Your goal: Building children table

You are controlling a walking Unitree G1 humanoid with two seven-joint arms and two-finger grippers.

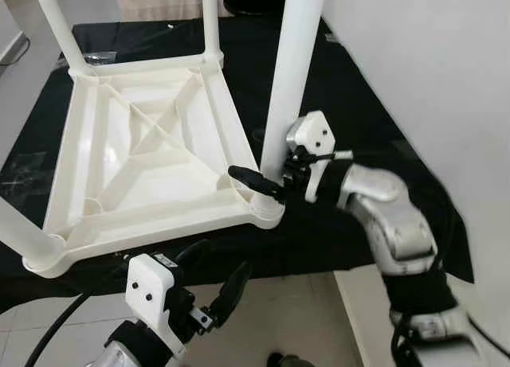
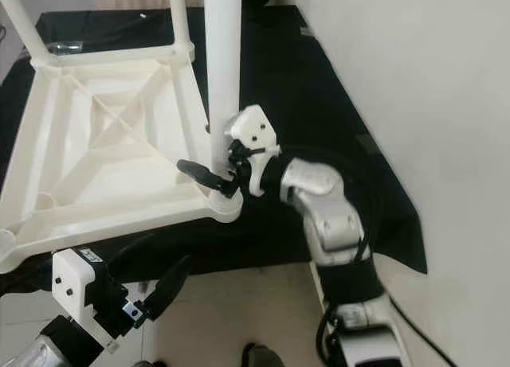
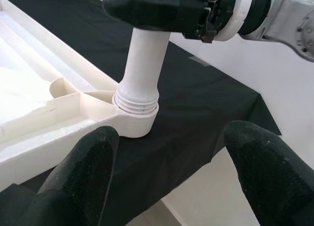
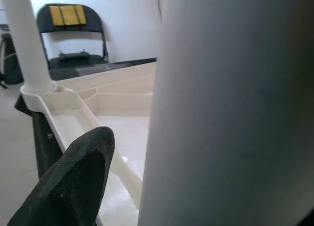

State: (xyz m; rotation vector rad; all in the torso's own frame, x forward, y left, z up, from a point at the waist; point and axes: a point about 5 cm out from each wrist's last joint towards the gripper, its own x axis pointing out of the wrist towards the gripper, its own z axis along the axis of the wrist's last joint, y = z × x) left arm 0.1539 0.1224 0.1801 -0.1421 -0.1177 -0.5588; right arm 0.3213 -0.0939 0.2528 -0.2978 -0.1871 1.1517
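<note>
Right gripper [image 1: 267, 178] grips white leg [image 1: 291, 72] just above corner socket of upturned tabletop [image 1: 151, 156].
I see left gripper [image 1: 215, 275] open, below tabletop's near edge, on black cloth [image 1: 351, 104].

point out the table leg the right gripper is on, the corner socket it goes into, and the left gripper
table leg [image 1: 288, 72], left eye view, mid shaft
corner socket [image 3: 136, 122], left wrist view, outer wall of the collar
left gripper [image 1: 213, 275], left eye view, between its open fingertips
</note>
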